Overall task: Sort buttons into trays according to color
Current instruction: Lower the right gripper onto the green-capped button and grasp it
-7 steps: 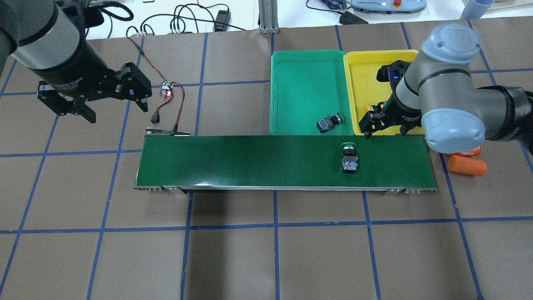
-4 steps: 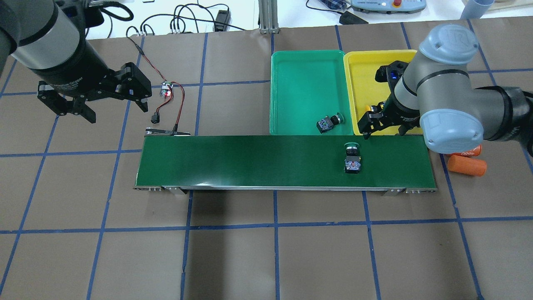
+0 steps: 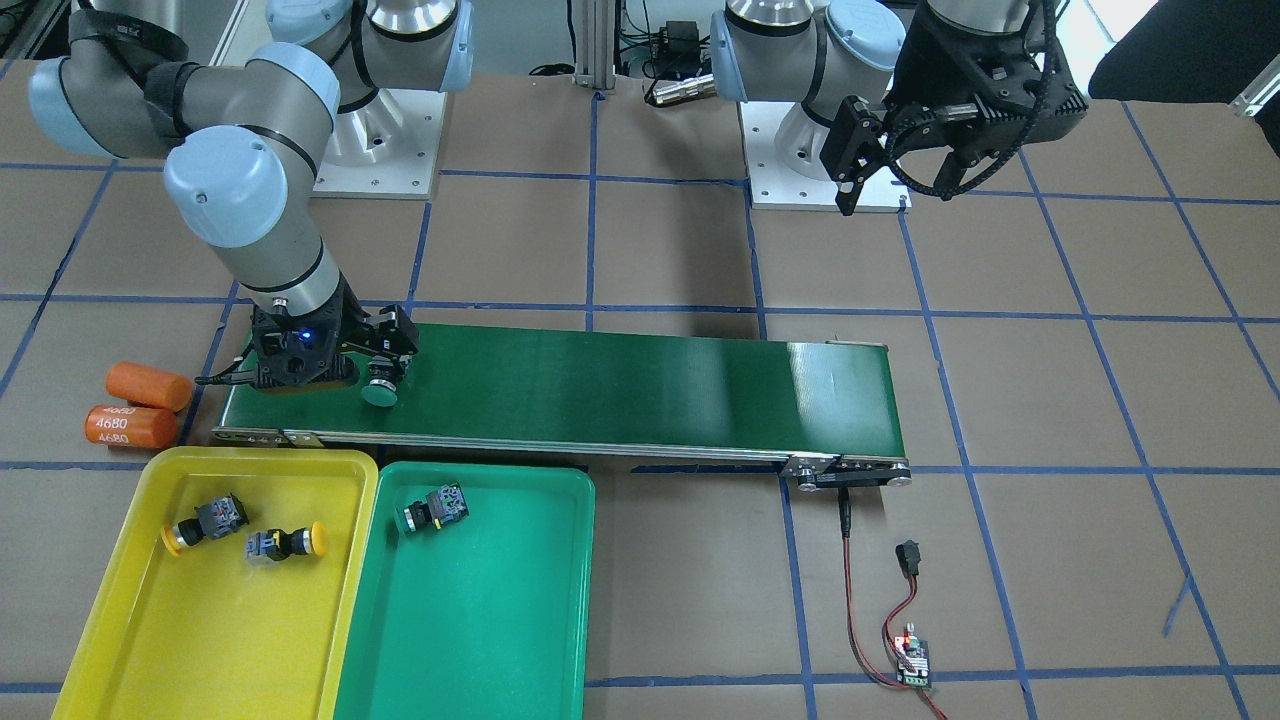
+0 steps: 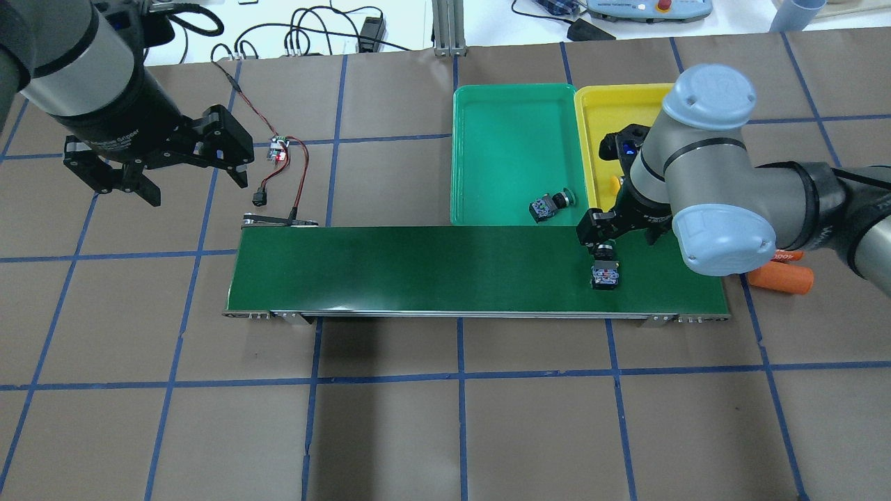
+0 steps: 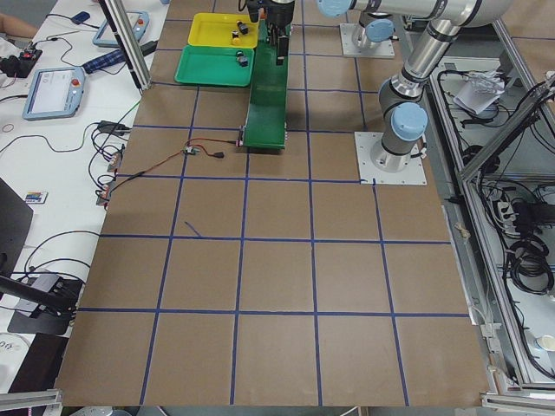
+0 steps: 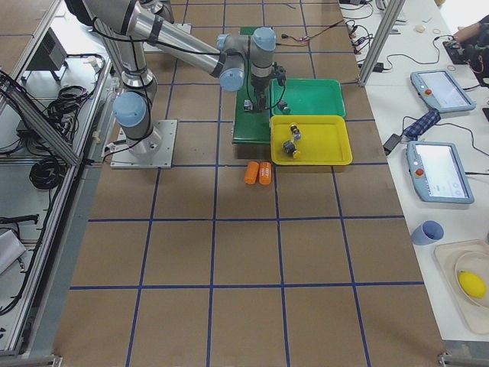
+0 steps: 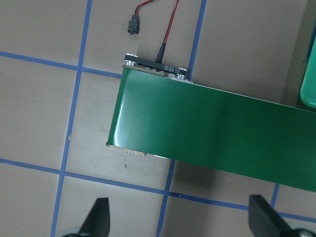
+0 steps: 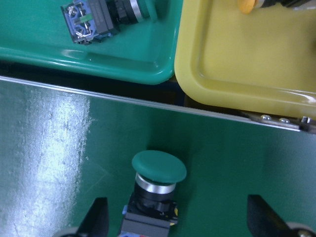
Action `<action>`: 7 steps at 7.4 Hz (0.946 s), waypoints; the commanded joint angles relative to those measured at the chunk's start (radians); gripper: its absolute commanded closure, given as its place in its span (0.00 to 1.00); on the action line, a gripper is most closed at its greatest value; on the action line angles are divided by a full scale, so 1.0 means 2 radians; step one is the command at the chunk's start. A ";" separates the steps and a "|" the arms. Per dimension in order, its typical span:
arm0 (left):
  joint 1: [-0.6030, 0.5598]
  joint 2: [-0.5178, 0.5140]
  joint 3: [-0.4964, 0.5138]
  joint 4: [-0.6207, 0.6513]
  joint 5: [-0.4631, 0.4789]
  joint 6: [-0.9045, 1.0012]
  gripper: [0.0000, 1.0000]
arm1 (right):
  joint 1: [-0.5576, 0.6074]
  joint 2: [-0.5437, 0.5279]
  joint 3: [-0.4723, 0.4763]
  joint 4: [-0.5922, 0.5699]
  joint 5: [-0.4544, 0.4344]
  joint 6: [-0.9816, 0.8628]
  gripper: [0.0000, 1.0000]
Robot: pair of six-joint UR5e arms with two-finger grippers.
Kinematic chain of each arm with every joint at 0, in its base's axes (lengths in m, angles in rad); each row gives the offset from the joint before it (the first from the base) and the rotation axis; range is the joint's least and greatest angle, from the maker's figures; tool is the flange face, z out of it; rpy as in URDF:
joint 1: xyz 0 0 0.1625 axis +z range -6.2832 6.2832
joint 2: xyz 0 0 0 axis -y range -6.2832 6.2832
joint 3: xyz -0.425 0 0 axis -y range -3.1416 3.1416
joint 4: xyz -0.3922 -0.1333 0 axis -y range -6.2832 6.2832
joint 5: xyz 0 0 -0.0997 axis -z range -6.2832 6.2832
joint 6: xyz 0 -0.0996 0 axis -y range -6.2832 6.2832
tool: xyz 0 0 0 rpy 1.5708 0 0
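Brown paper tabletop (image 4: 418,417), glossy dark-green belt (image 4: 418,268): right claw (image 8: 177,217) spread over a mushroom-capped green push-button (image 8: 159,166); left claw (image 7: 178,212) spread, empty.

yellow buttons (image 3: 203,522) in yellow tray (image 3: 150,640); green button (image 3: 433,509) in green tray (image 3: 480,620); second green button (image 3: 380,394) on belt (image 3: 620,380).

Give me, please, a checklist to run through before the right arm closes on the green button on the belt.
1. The right jaws are open: ok, wide apart in the wrist view.
2. The green button is within their span: ok, though nearer one jaw.
3. It lies on its side on the conveyor belt: ok.
4. The green tray has room: ok, only one sorted button inside.
5. The left arm is clear: ok, near the belt's other end.
6. Jaw height around the button: cannot tell.
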 commanded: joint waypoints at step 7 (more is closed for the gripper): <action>0.000 0.001 -0.001 0.000 0.000 0.000 0.00 | 0.001 0.001 0.031 -0.013 -0.011 0.000 0.57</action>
